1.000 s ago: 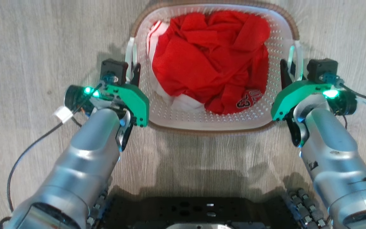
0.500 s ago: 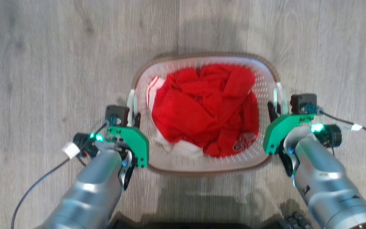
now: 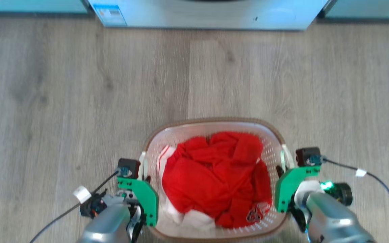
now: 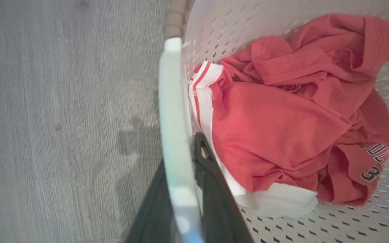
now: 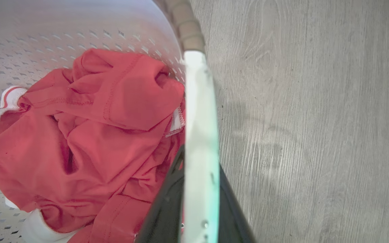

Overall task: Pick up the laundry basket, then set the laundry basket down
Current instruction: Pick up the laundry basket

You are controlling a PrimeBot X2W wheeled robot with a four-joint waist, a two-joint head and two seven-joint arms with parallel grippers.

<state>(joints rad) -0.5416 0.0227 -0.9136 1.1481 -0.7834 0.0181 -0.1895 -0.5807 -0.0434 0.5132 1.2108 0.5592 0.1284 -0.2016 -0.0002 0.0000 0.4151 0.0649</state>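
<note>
Head view crops the near rim of the laundry basket (image 3: 214,122), red clothes (image 3: 214,179) inside, over wooden floor (image 3: 62,101). Left gripper (image 4: 181,152) clamps one white handle (image 4: 172,84), right gripper (image 5: 201,162) the other handle (image 5: 198,101); fingertips partly hidden behind them.

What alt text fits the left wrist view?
The left end effector clamps the white side handle of a white perforated plastic laundry basket holding crumpled red-and-white clothing. Grey wood-look floor lies left.

Dark-outlined numeral 3 (image 4: 370,173) printed on the red garment (image 4: 275,135) in the laundry basket (image 4: 333,226), cut-off letters above it unreadable, blue sticker (image 3: 108,12) on the pale appliance (image 3: 214,15), print too blurred to read
</note>
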